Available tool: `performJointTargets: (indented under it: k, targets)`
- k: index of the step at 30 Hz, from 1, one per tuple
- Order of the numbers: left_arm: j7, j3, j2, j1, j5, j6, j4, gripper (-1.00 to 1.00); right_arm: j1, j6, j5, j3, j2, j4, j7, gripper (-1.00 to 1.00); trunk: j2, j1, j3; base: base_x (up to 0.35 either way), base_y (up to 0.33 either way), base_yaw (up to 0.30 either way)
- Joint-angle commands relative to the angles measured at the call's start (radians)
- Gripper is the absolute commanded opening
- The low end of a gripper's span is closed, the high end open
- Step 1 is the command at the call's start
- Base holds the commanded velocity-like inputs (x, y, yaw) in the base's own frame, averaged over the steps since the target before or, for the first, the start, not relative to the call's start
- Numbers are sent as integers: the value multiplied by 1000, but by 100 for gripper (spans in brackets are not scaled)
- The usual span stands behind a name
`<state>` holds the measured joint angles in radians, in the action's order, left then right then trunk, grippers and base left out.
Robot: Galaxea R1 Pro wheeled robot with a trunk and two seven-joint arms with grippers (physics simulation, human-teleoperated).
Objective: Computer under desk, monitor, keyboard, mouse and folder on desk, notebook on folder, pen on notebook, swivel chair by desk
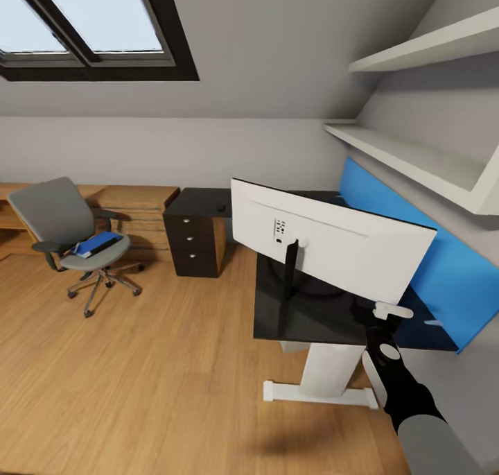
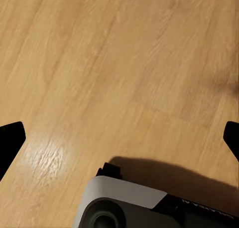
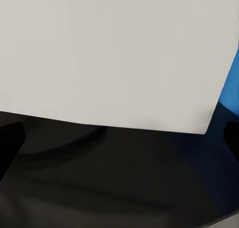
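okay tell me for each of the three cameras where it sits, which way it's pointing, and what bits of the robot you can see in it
Head view: high on the robot, looking forward and down over the desk, monitor back and swivel chair; the right arm and right end effector show.
Left wrist view: on the left arm, aimed down at the wooden floor; dark fingertips at both edges, a grey robot part below.
Right wrist view: on the right arm, close to the monitor's white back over the glossy desk top.
Shared: head and right wrist views both show monitor and desk.
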<state>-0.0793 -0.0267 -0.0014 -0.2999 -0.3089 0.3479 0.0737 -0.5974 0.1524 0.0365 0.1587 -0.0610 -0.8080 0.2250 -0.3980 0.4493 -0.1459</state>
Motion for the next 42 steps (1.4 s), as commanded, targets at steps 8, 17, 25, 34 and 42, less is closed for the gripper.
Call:
performJointTargets:
  k: [8, 17, 25, 34, 42]
  targets:
    - [-4, -3, 0, -1, -2, 3, -1, 100, -1, 4, 5, 0, -1, 4, 3, 100, -2, 1, -2, 38, -12, 0]
    - [-4, -4, 0, -1, -1, 3, -2, 100, -1, 4, 5, 1, -2, 4, 4, 100, -2, 1, -2, 194, -2, 0]
    - [-4, -4, 0, -1, -1, 3, -4, 100, -1, 4, 5, 2, -3, 4, 4, 100, -2, 1, -2, 75, 0, 0]
    - [-4, -4, 0, -1, 0, 4, -6, 100, -1, 4, 5, 2, -3, 4, 4, 100, -2, 1, -2, 123, -81, 0]
    - [-3, -4, 1, -1, -1, 4, -6, 100, -1, 4, 5, 2, -3, 4, 4, 100, -2, 1, -2, 96, -67, 0]
